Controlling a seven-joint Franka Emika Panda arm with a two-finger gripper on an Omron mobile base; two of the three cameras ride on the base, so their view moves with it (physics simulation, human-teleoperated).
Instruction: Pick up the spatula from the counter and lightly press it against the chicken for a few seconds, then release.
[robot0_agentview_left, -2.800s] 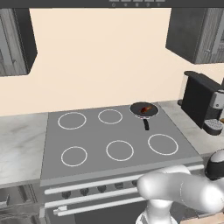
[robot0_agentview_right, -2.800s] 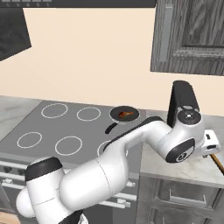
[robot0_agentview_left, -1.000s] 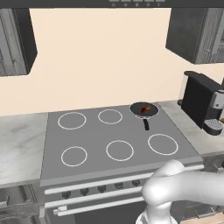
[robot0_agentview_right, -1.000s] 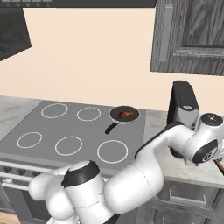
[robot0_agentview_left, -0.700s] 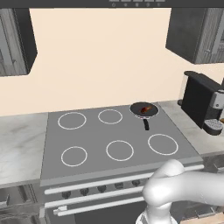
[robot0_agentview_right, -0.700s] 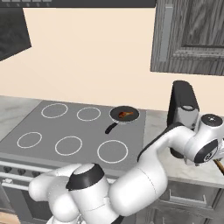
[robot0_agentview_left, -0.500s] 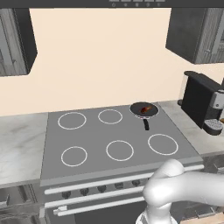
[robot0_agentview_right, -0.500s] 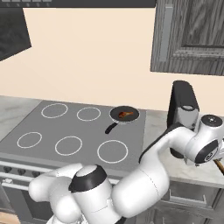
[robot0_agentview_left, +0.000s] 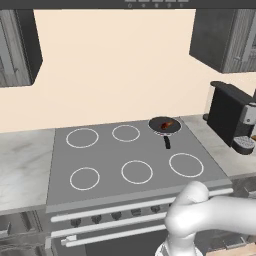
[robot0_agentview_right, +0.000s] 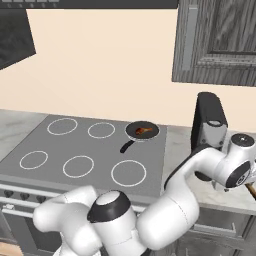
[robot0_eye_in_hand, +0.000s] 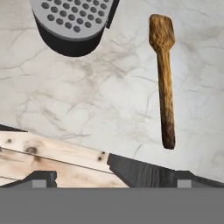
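Over the near edge of the right-hand counter (robot0_eye_in_hand: 87, 100), our gripper (robot0_eye_in_hand: 114, 178) hangs with its fingertips (robot0_eye_in_hand: 43, 175) spread wide and nothing between them. We judge the task barely begun. The spatula (robot0_eye_in_hand: 162, 78) lies flat on the marble, untouched and off to one side of the gripper's line, so we have yet to centre on its handle, descend, close and lift. Just beyond it stands the coffee machine (robot0_agentview_right: 209, 125), whose perforated drip tray (robot0_eye_in_hand: 72, 22) is near the blade but apart from it; that tall body could crowd the arm. Farther left, on the stove (robot0_agentview_left: 125, 160), the pan (robot0_agentview_left: 165, 126) holds the chicken (robot0_agentview_left: 169, 123) at the far right burner. The carry and the light press remain.
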